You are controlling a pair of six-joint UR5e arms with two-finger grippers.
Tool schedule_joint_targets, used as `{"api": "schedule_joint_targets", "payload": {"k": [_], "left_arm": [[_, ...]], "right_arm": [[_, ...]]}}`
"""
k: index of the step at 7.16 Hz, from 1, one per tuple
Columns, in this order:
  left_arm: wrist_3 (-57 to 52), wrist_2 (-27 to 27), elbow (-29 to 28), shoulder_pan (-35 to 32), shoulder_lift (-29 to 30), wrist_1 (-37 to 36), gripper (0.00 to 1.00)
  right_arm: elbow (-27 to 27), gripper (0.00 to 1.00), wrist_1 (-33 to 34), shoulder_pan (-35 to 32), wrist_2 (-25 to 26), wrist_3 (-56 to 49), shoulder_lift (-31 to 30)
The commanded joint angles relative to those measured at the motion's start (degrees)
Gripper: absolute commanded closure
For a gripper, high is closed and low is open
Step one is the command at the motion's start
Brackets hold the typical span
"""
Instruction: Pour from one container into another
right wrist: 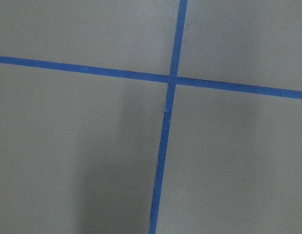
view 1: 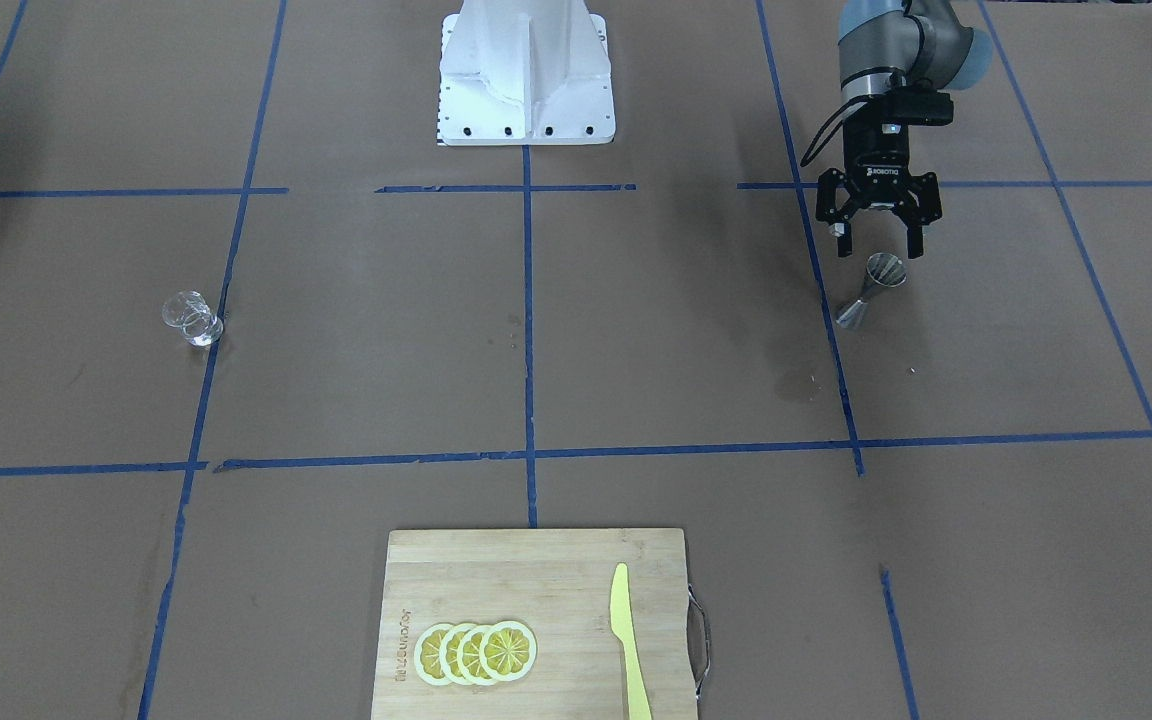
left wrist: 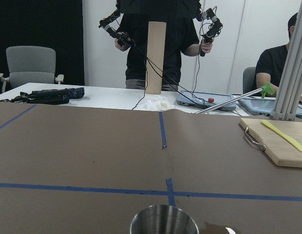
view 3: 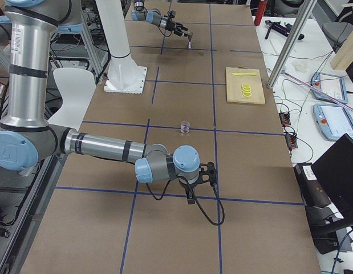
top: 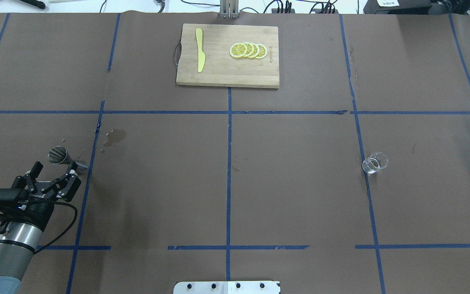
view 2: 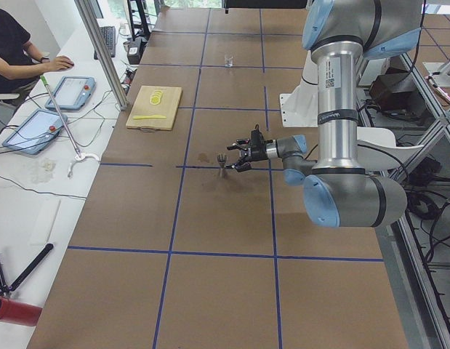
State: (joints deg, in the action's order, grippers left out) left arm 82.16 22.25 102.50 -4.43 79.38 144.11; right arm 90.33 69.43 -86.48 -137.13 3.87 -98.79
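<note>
The steel jigger (view 1: pixel 872 290) stands upright on the brown table, also seen as the jigger (top: pixel 66 159) in the overhead view. My left gripper (view 1: pixel 878 248) hovers open just behind it on the robot's side, fingers spread, nothing between them. In the left wrist view only the jigger's rim (left wrist: pixel 164 222) shows at the bottom edge. The small clear glass cup (view 1: pixel 193 318) stands alone far across the table, cup (top: pixel 375 162). My right gripper (view 3: pixel 202 174) shows in the exterior right view, low over the table; I cannot tell whether it is open or shut.
A bamboo cutting board (top: pixel 218 75) with lemon slices (top: pixel 248 50) and a yellow knife (top: pixel 200 55) lies at the far middle edge. A damp stain (top: pixel 117 136) marks the paper near the jigger. The white robot base (view 1: pixel 526 75) stands on the robot's side.
</note>
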Motion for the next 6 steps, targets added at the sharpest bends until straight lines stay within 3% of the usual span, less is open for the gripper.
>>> {"api": "schedule_joint_targets", "payload": {"k": [1,6], "left_arm": [[-0.2,0.3,-3.4,0.0,2.5,0.0,0.01],[-1.2,2.6,-8.5,-1.9,3.6,1.8,0.01]], "right_arm": [[0.0,0.0,0.0,0.0,0.0,0.0,0.0],[0.1,0.0,0.0,0.0,0.0,0.0,0.0]]}}
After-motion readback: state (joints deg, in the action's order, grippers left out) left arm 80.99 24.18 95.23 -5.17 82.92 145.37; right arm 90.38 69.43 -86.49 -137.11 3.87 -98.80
